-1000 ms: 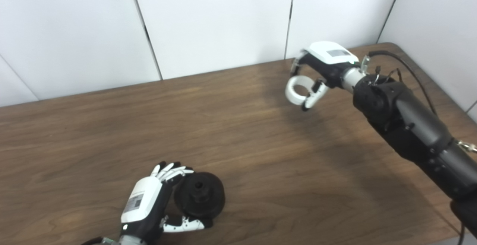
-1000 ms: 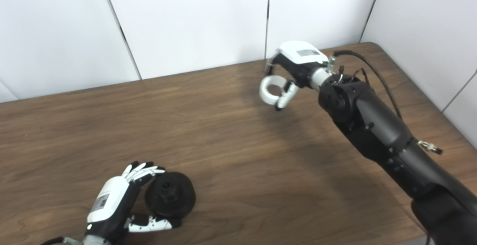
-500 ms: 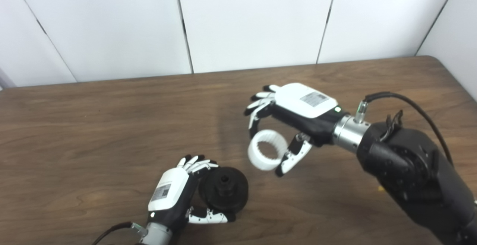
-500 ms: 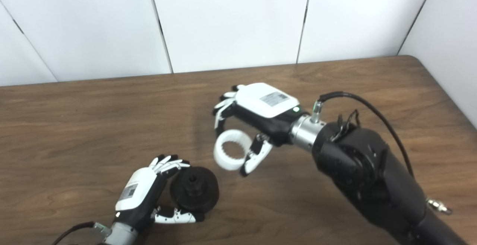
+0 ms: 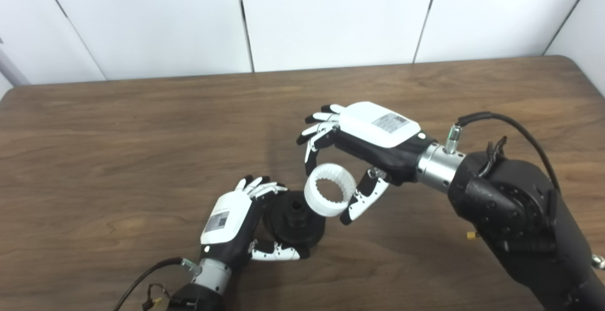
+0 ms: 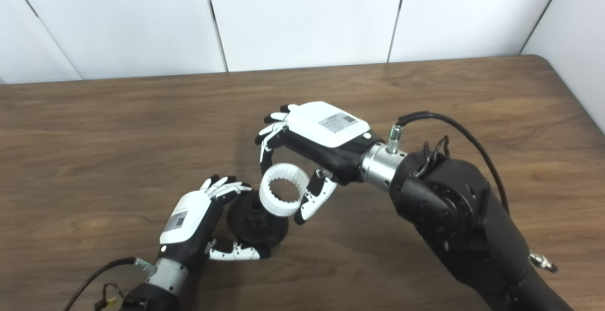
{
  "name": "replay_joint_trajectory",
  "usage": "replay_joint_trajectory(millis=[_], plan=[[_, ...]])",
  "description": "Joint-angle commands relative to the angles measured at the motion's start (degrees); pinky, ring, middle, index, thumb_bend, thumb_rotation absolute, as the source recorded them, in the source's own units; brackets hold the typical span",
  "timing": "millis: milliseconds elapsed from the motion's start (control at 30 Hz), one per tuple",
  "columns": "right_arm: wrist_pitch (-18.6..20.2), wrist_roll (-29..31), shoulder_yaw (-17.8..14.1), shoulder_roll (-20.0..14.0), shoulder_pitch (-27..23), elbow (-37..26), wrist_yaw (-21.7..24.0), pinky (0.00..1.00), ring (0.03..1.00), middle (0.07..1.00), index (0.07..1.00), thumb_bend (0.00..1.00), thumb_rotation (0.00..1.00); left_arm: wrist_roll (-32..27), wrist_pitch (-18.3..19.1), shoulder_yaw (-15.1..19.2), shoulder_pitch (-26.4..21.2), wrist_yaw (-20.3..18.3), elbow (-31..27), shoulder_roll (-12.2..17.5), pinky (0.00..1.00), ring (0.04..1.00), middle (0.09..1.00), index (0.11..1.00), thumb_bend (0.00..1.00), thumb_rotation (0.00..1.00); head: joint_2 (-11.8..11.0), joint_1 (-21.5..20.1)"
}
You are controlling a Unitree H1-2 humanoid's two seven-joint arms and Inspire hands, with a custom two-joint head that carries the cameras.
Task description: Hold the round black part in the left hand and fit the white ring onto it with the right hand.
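My left hand (image 5: 231, 226) is shut on the round black part (image 5: 294, 221), a disc with a raised hub, held low over the table near its front edge with its face tilted up and right. My right hand (image 5: 364, 145) is shut on the white ring (image 5: 329, 196), which has teeth on its inner wall. The ring hangs between the fingers and thumb just up and right of the black part's hub and overlaps its rim in the right eye view (image 6: 282, 195). I cannot tell whether ring and part touch.
The brown wooden table (image 5: 118, 126) fills the view, with white wall panels (image 5: 331, 13) behind its far edge. A black cable (image 5: 510, 124) loops over my right forearm, and a thin cable (image 5: 142, 278) trails from my left wrist.
The camera has shifted. My right hand has carried the white ring from the far right of the table down and left, to just beside the black part. My left hand still holds the part.
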Motion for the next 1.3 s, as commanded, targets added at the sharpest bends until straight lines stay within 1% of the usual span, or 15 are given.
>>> replay_joint_trajectory(millis=[0,300,400,433,733,767,833,1100,1267], plan=[[-2.6,-0.2,-0.4,0.8,-0.6,0.1,-2.0,1.0,0.942,0.828,0.483,0.53,0.14,1.7,1.1,-1.6,0.5,-2.5,0.2,-0.1,1.0,0.92,0.811,0.482,0.53,0.07,0.3,0.1],[-6.4,-1.0,0.5,4.0,1.0,3.5,-2.9,1.0,0.95,0.833,0.483,0.53,0.14,2.3,2.1,-2.1,0.0,-3.0,-0.2,-0.1,1.0,0.925,0.811,0.483,0.53,0.07,1.3,0.2],[-7.7,-1.5,0.9,4.7,1.3,4.9,-3.8,1.0,0.949,0.833,0.483,0.53,0.14,2.2,2.4,-2.3,-0.1,-2.9,-0.2,-0.1,1.0,0.922,0.809,0.482,0.53,0.07,1.3,0.2],[-8.1,-1.6,1.0,4.9,1.3,5.5,-4.1,1.0,0.948,0.833,0.483,0.53,0.14,2.2,2.6,-2.4,-0.2,-3.0,-0.3,0.0,1.0,0.921,0.809,0.482,0.53,0.07,2.1,0.4],[-10.2,-3.0,2.1,6.6,1.2,9.2,-5.4,1.0,0.944,0.836,0.483,0.53,0.14,1.8,2.6,-2.3,-0.5,-3.3,-0.5,0.2,1.0,0.919,0.806,0.482,0.53,0.07,2.4,-0.1],[-10.3,-3.2,2.2,6.7,1.1,9.6,-5.5,1.0,0.944,0.837,0.483,0.53,0.14,1.6,2.5,-2.3,-0.5,-3.3,-0.5,0.2,1.0,0.917,0.805,0.482,0.53,0.07,2.8,-0.5],[-10.1,-3.7,2.2,7.2,1.0,10.1,-5.5,1.0,0.947,0.84,0.483,0.53,0.14,1.6,2.6,-2.2,-0.5,-3.5,-0.7,0.2,1.0,0.915,0.802,0.481,0.53,0.07,3.0,-0.6],[-10.8,-4.3,2.3,7.2,0.9,11.1,-5.5,1.0,0.944,0.839,0.483,0.53,0.14,1.9,2.9,-2.2,-0.5,-4.0,-1.2,0.0,1.0,0.922,0.808,0.482,0.53,0.07,3.6,-0.8],[-12.8,-4.9,2.6,6.5,1.8,11.8,-6.3,1.0,0.943,0.832,0.483,0.53,0.14,1.5,3.1,-2.1,-0.6,-4.2,-1.5,-0.2,1.0,0.92,0.807,0.482,0.53,0.07,3.7,-0.9]])
